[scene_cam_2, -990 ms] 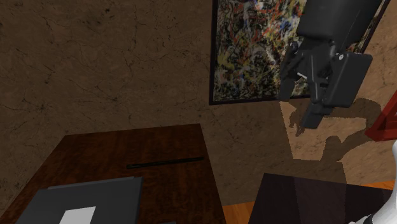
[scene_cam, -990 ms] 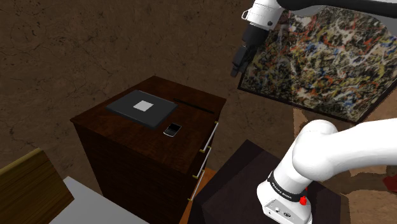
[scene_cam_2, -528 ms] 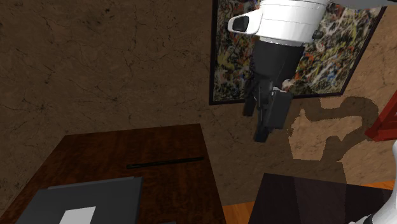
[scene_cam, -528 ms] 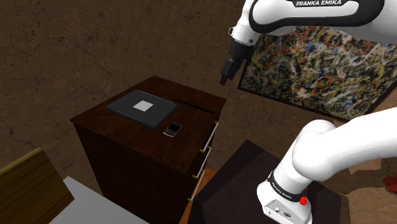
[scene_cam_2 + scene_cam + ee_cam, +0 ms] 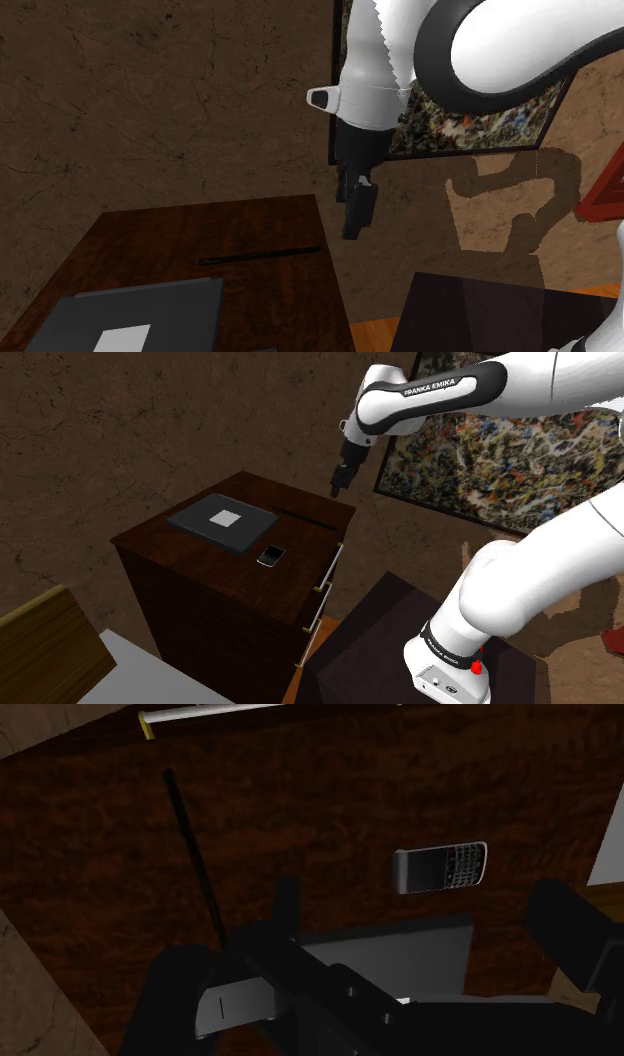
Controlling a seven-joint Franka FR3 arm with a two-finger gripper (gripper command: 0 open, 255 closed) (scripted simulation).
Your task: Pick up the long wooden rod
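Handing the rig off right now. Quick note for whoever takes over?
Gripper: open, empty, in the air above the cabinet.
Rod: thin and dark, lying flat on the cabinet top near its wall-side edge, apart from the phone and the flat dark slab.
Done: nothing grasped, rod not yet touched.
Left: descend, straddle the rod, close, lift.

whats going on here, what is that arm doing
The white arm's black tool hovers open and empty in the air by the far edge of a dark wooden cabinet. The long dark rod lies flat on top, untouched, beyond a grey slab and a phone.
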